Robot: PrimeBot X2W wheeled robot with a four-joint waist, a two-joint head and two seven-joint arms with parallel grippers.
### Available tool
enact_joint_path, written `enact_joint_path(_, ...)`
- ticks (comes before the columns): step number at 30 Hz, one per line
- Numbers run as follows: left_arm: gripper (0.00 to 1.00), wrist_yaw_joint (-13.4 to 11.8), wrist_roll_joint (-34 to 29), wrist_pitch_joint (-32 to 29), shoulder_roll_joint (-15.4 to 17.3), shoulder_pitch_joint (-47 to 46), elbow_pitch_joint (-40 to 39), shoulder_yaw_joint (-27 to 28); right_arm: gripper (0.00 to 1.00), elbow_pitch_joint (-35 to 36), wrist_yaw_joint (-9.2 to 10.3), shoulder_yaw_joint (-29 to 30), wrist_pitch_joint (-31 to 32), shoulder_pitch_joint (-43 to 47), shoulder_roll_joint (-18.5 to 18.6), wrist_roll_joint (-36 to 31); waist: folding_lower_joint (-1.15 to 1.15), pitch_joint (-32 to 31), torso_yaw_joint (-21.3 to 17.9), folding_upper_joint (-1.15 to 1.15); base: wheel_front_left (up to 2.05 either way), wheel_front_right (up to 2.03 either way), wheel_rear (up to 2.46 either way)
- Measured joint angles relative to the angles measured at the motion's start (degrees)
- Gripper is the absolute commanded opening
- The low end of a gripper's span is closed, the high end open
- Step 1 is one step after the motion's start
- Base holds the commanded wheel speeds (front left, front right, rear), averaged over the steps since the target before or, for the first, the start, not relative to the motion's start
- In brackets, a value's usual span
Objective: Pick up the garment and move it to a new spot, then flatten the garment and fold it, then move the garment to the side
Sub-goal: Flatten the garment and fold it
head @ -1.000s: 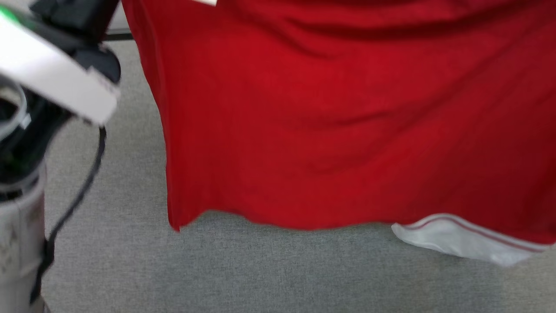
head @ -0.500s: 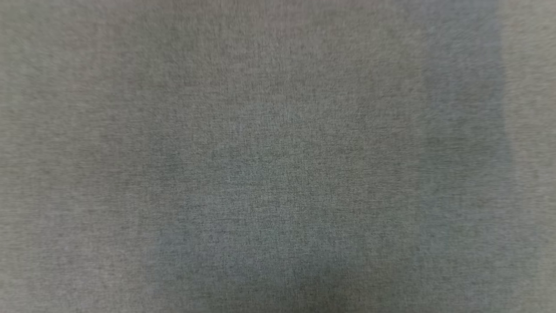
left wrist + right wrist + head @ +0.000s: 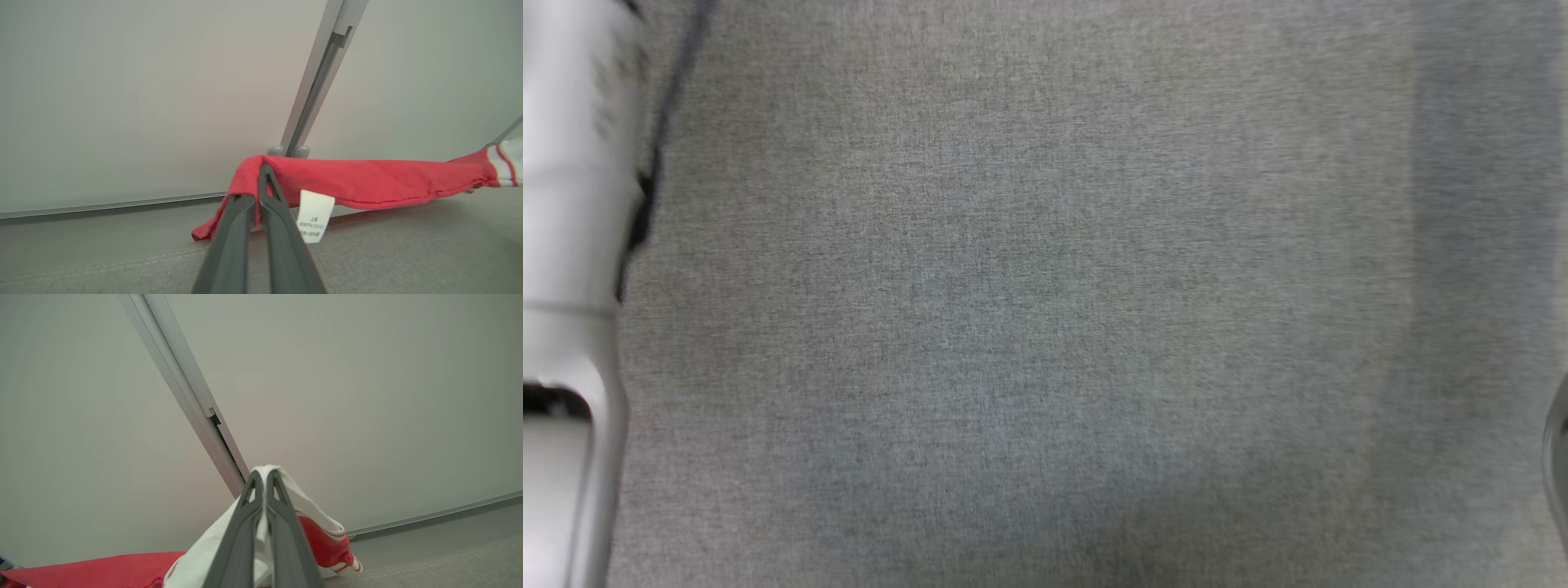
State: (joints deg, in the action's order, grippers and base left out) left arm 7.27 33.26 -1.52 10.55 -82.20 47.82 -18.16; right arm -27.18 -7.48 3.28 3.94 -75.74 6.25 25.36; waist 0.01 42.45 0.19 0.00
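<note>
Closest in the left wrist view, our left gripper (image 3: 259, 179) has its two dark fingers pressed together on a bunched red edge of the garment (image 3: 367, 179), and the cloth wraps over the tips. Just beside those fingers a white label (image 3: 314, 216) hangs from the hem, its print too small to read. From that pinch the red fabric runs off to the right of that view as a long, slightly sagging band, ending in a white cuff (image 3: 504, 165) with a red stripe. A loose red corner droops on the other side of the fingers towards the grey surface (image 3: 408, 261); we cannot tell whether it touches.

In the right wrist view our right gripper (image 3: 265, 475) is clamped too, jaws closed on a white sleeve (image 3: 204, 551) that drapes over the tips and falls to both sides, with red panels and striped trim lower down. So the garment hangs stretched between our two grippers, above the surface.

From the head we look down on that woven surface, blurred, with our pale left forearm (image 3: 564, 204) and a dark cable (image 3: 645, 188) along the left edge.

Farthest back stands a plain pale wall (image 3: 122, 102), crossed by a slanting metal rail (image 3: 318, 77), with a thin strip (image 3: 114, 203) along its foot
</note>
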Motion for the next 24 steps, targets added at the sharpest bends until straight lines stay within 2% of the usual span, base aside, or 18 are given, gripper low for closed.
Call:
enact_joint_path(3, 0.00, 0.1, 4.1, 0.5, 1.8, 7.2, -5.0, -4.3, 0.00, 5.7, 0.00, -1.0, -0.6, 10.3, 1.9, 4.2, 0.00, -2.6, -0.3, 0.00, 0.00, 0.00, 0.00)
enact_joint_path(6, 0.00, 0.2, 6.9, 1.2, 5.9, 15.2, -10.8, -7.0, 0.00, 12.5, 0.00, -1.0, -1.0, 20.8, 3.1, 7.7, 0.00, -5.4, -0.5, 0.00, 0.00, 0.00, 0.00)
enact_joint_path(10, 0.00, -0.1, 8.7, 2.3, 10.1, 31.8, -17.5, -9.0, 0.00, 20.1, 0.00, -1.2, -1.4, 37.7, 2.9, 11.2, 0.00, -11.0, -0.9, 0.00, 0.00, 0.00, 0.00)
enact_joint_path(13, 0.00, -3.1, 9.7, 3.1, 12.2, 45.5, -24.1, -9.3, 0.00, 24.9, -0.01, -0.2, -0.8, 50.4, 2.4, 12.2, 0.00, -16.2, -1.4, 0.00, 0.00, 0.00, 0.00)
enact_joint_path(19, 0.00, -11.4, 15.5, 4.4, 12.6, 73.7, -39.7, -8.3, 0.00, 33.0, -0.01, 3.7, 0.8, 74.7, -1.2, 13.2, -0.01, -26.5, -2.4, 0.00, 0.00, 0.00, 0.00)
enact_joint_path(24, 0.00, -17.9, 17.7, 6.2, 11.5, 89.9, -49.7, -8.5, 0.00, 37.1, -0.01, 4.7, 0.7, 90.4, -3.0, 13.9, -0.01, -32.8, -3.0, 0.00, 0.00, 0.00, 0.00)
